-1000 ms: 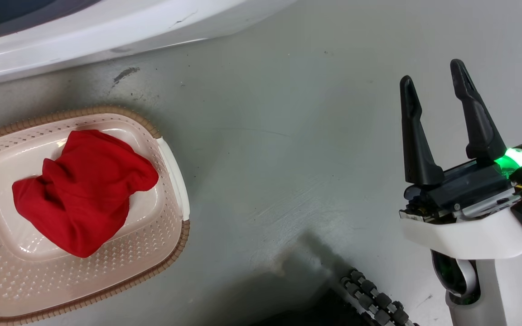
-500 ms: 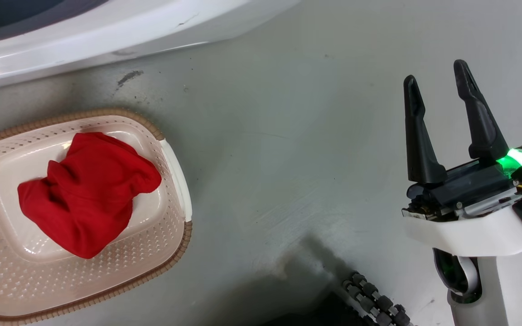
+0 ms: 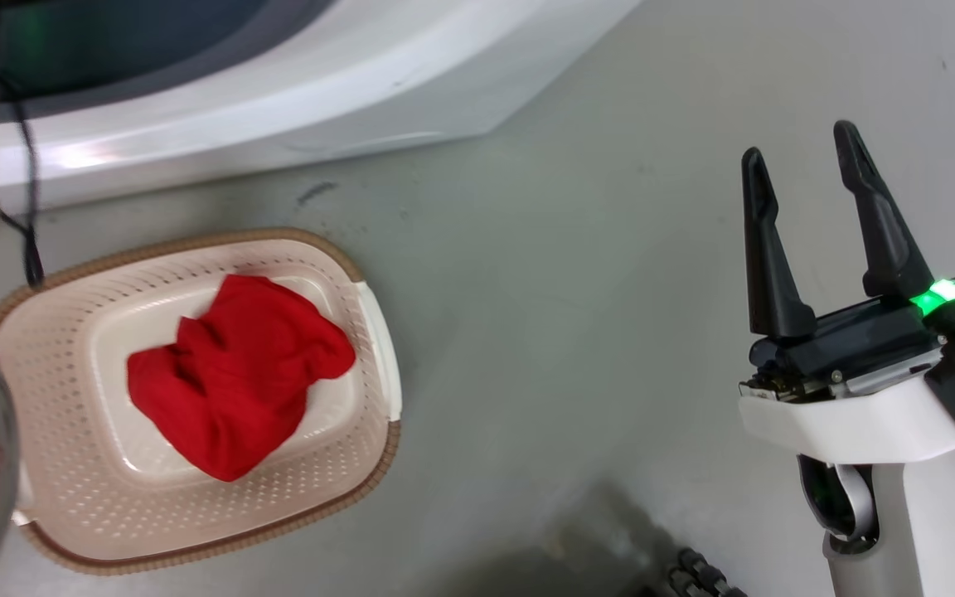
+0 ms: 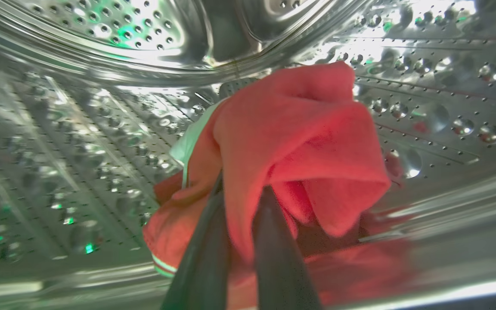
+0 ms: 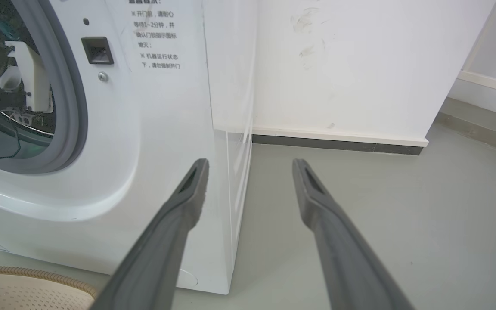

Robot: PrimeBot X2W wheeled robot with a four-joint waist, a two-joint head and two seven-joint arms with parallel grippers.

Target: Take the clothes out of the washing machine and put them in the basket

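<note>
Left pincer is inside the washing machine, deep in its perforated steel drum. It is clenched on a red garment with white trim, the fabric bunched between and over the fingers. Another red garment lies crumpled in the cream basket, which sits on the grey floor just in front of the machine. Right pincer hangs released and empty over the floor, well right of the basket.
</note>
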